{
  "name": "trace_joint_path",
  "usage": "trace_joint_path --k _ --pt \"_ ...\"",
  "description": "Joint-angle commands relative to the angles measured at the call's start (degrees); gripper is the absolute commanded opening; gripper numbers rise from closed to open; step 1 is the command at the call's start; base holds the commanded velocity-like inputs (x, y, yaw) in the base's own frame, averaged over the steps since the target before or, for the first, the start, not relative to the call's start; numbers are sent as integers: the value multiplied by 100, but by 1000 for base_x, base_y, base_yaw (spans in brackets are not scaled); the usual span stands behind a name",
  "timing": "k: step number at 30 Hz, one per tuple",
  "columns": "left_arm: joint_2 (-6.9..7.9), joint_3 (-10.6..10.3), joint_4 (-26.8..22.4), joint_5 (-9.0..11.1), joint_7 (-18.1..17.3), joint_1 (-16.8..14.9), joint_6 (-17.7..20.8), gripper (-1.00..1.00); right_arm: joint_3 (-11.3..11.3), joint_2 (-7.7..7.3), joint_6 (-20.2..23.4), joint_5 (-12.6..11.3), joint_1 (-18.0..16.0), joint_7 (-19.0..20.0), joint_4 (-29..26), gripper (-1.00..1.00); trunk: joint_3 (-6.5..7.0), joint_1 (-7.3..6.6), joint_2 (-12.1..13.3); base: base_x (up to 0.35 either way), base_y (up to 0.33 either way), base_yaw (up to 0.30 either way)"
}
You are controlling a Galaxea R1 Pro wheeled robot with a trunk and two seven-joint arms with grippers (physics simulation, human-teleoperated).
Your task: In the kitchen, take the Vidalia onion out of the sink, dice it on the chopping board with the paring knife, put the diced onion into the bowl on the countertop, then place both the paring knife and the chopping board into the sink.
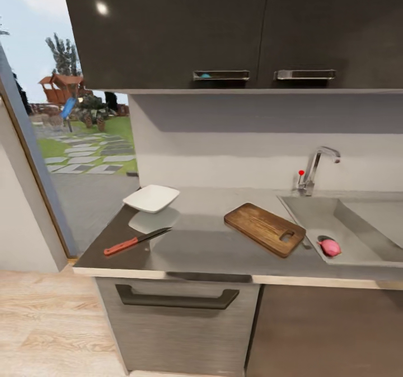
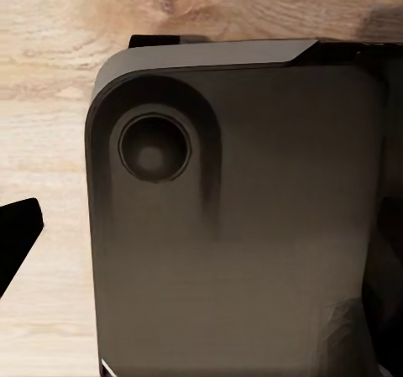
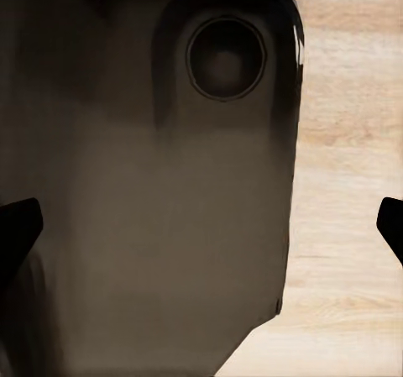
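Note:
The reddish-purple Vidalia onion (image 1: 331, 247) lies in the near left corner of the sink (image 1: 313, 215), beside the drain. On the countertop (image 1: 207, 248), just left of the sink, the brown chopping board (image 1: 263, 227) lies at an angle with its slot handle toward the basin. The paring knife (image 1: 136, 241) with a red handle rests near the counter's front left. Behind the knife sits the white bowl (image 1: 151, 198). In the wrist views, my left gripper (image 2: 201, 243) and right gripper (image 3: 201, 234) hang open over my dark base and the wood floor, holding nothing.
A chrome tap (image 1: 313, 170) stands behind the sink. Dark upper cabinets (image 1: 224, 30) overhang the counter. A drawer with a dark handle (image 1: 176, 298) is below the front edge. A glass door (image 1: 56, 142) at the left looks onto a garden. Wood floor (image 1: 45, 321) spreads at the lower left.

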Motion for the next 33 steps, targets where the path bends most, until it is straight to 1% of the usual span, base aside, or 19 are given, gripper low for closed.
trace_joint_path --k 1,5,18,25,33 --pt "0 -1 0 12 1 -2 -8 100 8 -3 -55 -3 -1 12 -1 100 -5 0 -3 1 270 3" --pt "0 2 0 12 1 -2 -8 100 16 -5 -246 -1 -1 6 -1 100 -5 0 -3 0 300 1" --pt "0 -6 0 12 1 -1 -8 100 24 -4 -307 0 -1 4 0 100 -5 0 -3 0 283 0" --pt "0 -13 0 12 -1 6 -68 100 28 -2 -308 0 -1 4 7 100 -5 0 -3 33 125 0" --pt "0 -15 0 11 1 7 -111 100 27 -5 -308 0 -2 4 8 100 -5 0 -3 252 42 0"
